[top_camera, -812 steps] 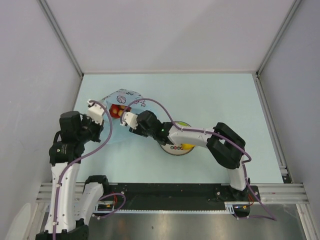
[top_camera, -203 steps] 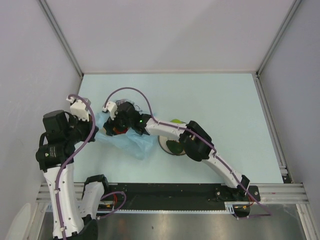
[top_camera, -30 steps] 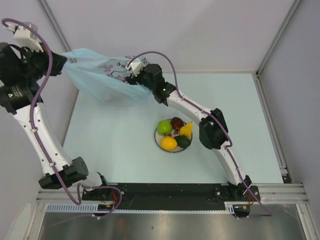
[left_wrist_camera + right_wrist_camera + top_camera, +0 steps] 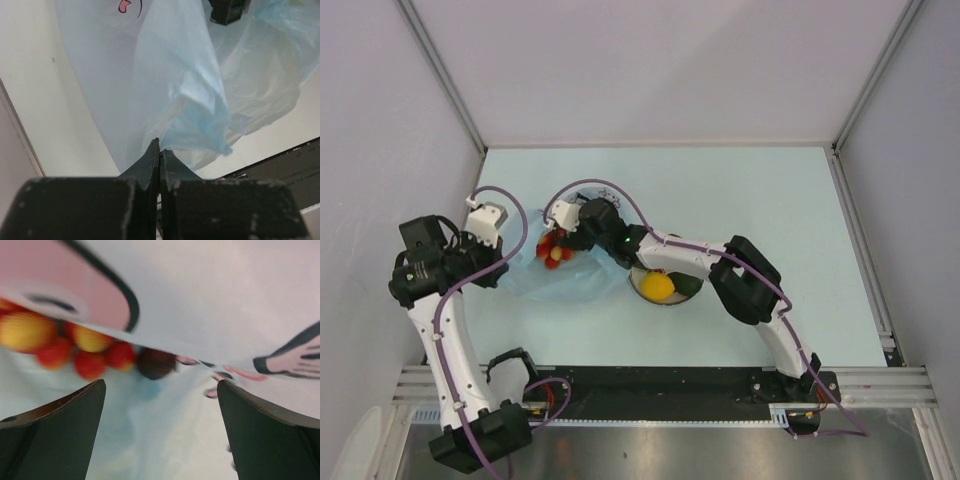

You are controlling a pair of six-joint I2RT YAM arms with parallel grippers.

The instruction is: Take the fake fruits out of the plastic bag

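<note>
The light-blue plastic bag [image 4: 570, 278] lies crumpled on the table at the left. My left gripper [image 4: 512, 252] is shut on a fold of the plastic bag [image 4: 175, 90] at its left edge, the jaws [image 4: 160, 150] pinched tight on the film. My right gripper [image 4: 563, 236] hovers at the bag's far side, open, its fingers [image 4: 55, 410] spread wide with nothing between them. Just ahead of it, under the printed film, sits a cluster of red and yellow berries [image 4: 90, 360] [image 4: 552, 250]. A yellow fruit [image 4: 658, 287] and a dark green one [image 4: 688, 285] rest on the plate.
The white plate [image 4: 642, 290] stands right of the bag, its far half hidden under my right forearm [image 4: 670, 255]. White walls close the table on the left, back and right. The black base rail [image 4: 660, 385] runs along the near edge.
One second ago the bag hung high at the far left between both raised grippers. Now both arms are down, the bag lies on the table and my right forearm covers part of the plate.
</note>
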